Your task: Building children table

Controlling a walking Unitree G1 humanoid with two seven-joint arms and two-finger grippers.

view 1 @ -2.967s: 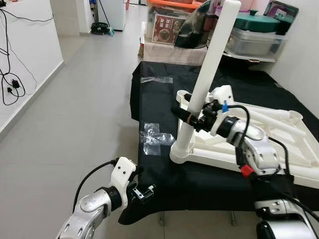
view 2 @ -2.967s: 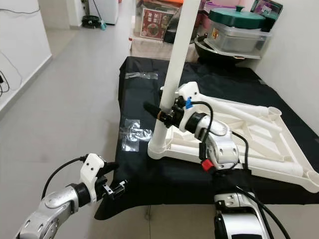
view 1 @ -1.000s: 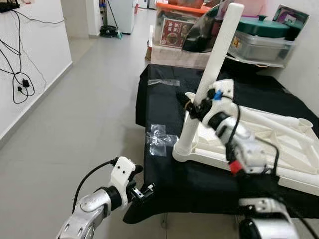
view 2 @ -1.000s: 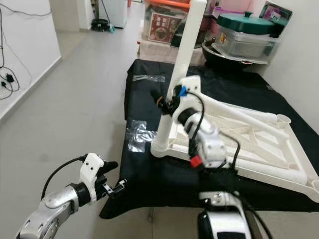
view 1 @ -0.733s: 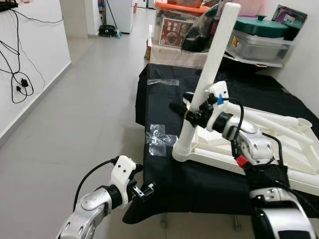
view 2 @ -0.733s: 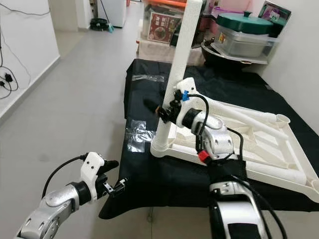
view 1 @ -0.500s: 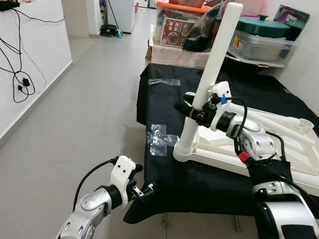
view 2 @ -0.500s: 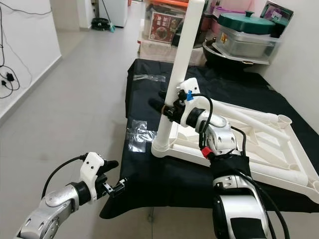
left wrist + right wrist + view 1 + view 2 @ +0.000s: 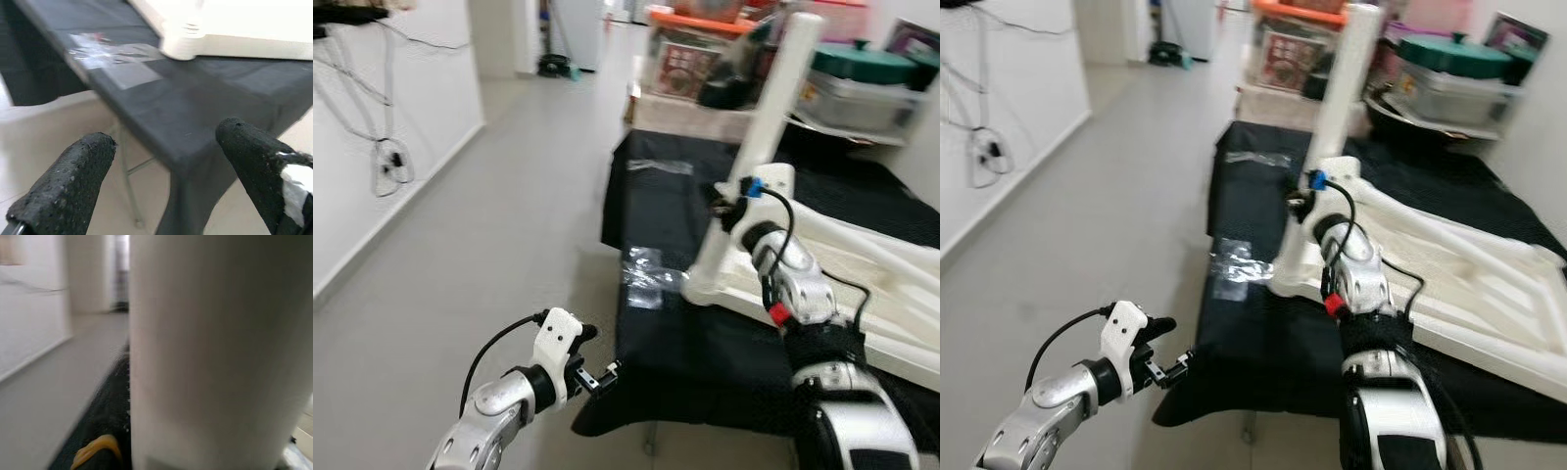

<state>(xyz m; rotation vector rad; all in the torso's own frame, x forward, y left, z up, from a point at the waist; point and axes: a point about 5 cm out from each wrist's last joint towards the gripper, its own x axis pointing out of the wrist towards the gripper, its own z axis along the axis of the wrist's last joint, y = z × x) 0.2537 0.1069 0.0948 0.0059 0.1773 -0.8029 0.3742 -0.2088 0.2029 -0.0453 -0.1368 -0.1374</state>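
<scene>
In the left eye view, slightly blurred, the right gripper (image 9: 722, 201) reaches forward against a tall white table leg (image 9: 773, 113). The leg stands upright, a little tilted, in the near left corner socket of an upturned white table top (image 9: 862, 274), which lies on a table draped in black cloth (image 9: 705, 352). Whether the right gripper's fingers clasp the leg cannot be told here, as they lie hidden behind it. Clear tape is stuck to the cloth just left of the leg's foot. The left gripper (image 9: 599, 377) hangs low off the near left corner of the cloth, above the grey floor (image 9: 489, 245), well apart from the leg. Beyond the table stand storage boxes (image 9: 862, 78)

The right eye view gives the same scene: the right gripper (image 9: 1299, 199) is pressed to the leg (image 9: 1344, 88) above its foot, and the left gripper (image 9: 1178, 367) is beside the cloth's hanging edge

In the left wrist view the left gripper (image 9: 164, 161) is spread wide with nothing between its fingers (image 9: 73, 171); ahead of them is the cloth's corner (image 9: 186, 122), with the leg's foot (image 9: 183, 41) and the clear tape (image 9: 105, 49) farther on

In the right wrist view the white leg (image 9: 215, 352) stands very close before the right gripper, blurred; its fingers cannot be made out
</scene>
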